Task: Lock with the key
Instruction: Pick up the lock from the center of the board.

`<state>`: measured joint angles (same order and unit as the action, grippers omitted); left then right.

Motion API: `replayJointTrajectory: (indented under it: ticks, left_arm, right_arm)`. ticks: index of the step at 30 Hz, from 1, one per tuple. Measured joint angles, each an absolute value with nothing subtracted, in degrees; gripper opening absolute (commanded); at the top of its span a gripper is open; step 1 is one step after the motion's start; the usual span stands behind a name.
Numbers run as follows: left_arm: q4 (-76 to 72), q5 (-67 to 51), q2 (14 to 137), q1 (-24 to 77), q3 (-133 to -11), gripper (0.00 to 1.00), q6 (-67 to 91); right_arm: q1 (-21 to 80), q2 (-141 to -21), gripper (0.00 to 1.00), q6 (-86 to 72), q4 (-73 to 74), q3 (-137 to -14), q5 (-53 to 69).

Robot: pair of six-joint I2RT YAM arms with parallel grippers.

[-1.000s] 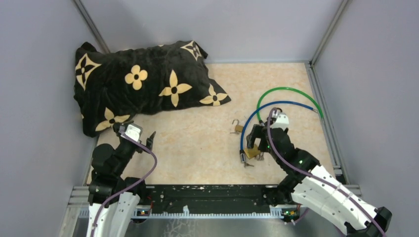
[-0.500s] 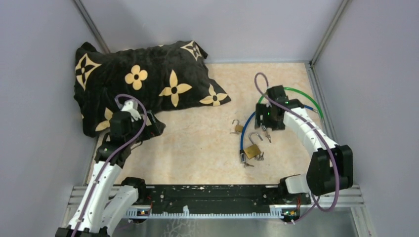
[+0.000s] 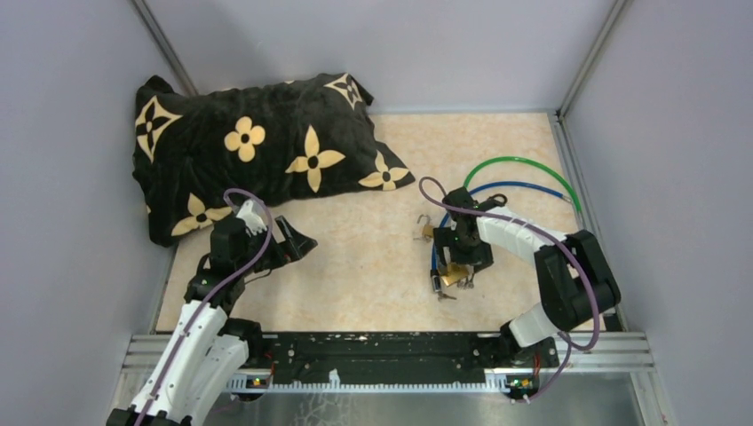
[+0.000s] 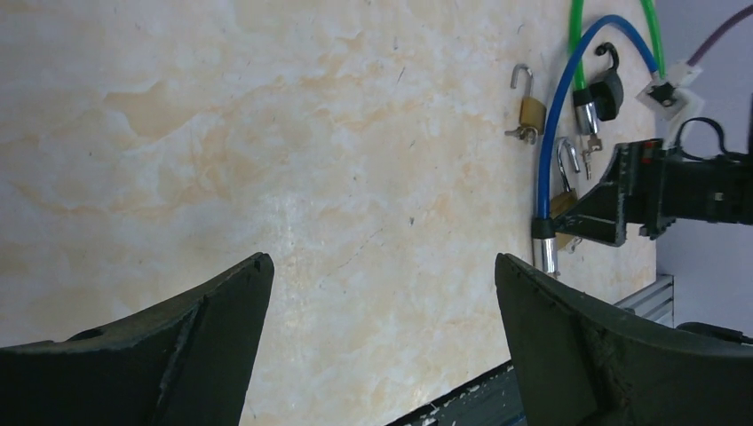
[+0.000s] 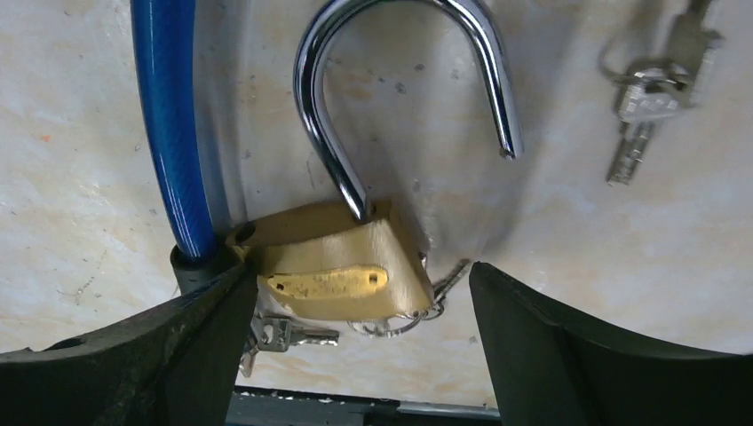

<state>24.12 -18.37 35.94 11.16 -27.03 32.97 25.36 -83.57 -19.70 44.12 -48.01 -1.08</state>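
**Right gripper open astride the brass padlock, left waiting wide**

I am holding my right gripper (image 3: 462, 259) over the brass padlock (image 3: 455, 273), which is lying on the table (image 3: 355, 275) near the right arm's side. In the right wrist view the gripper (image 5: 362, 277) is standing open, with the padlock (image 5: 337, 271) sitting between the two fingers (image 5: 178, 355). The left finger is coming right up against the brass body's corner, though I cannot tell whether it is touching. The right finger is standing well apart from it. The shackle (image 5: 408, 80) is swung open and pointing away from the wrist.

A key ring (image 5: 284, 333) is poking out from under the padlock body, and I cannot tell whether a key is sitting in the keyhole. A second bunch of keys (image 5: 644, 98) is lying apart, beyond the shackle's free end. The blue cable (image 5: 169, 115) is running just beside the padlock, with its black end touching the brass corner.

I am hanging my left gripper (image 3: 297, 241) above bare table just off the black flowered pillow (image 3: 257, 142), jaws spread wide and gripping nothing. From that wrist I am seeing a small padlock (image 4: 531, 111) and a green cable (image 4: 575, 35) beyond.
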Motion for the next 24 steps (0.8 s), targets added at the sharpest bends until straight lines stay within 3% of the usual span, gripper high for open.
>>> replayJointTrajectory:
  ticks: [5,14,19,21,24]
  left_arm:
    - [19.88,-18.72,36.38,11.16,-27.03,0.99,32.34]
    - [16.01,-18.68,36.53,11.16,-27.05,0.99,29.43]
    - [14.83,-18.96,36.45,11.16,-27.07,0.99,26.98]
    - [14.28,-19.68,36.27,11.16,-27.09,0.99,25.23]
    - [12.95,-22.46,35.46,11.16,-27.07,0.99,19.70]
  right_arm:
    - [26.44,-86.89,0.85,-19.62,42.06,-47.99,0.73]
    - [36.07,-90.54,0.74,-19.18,42.92,-50.26,-3.20]
    - [38.74,-91.35,0.31,-19.20,42.89,-51.24,-3.62]
    - [39.81,-91.20,0.01,-19.14,42.72,-51.31,-4.58]
    - [41.10,-90.59,0.00,-19.44,41.23,-51.00,-4.14]
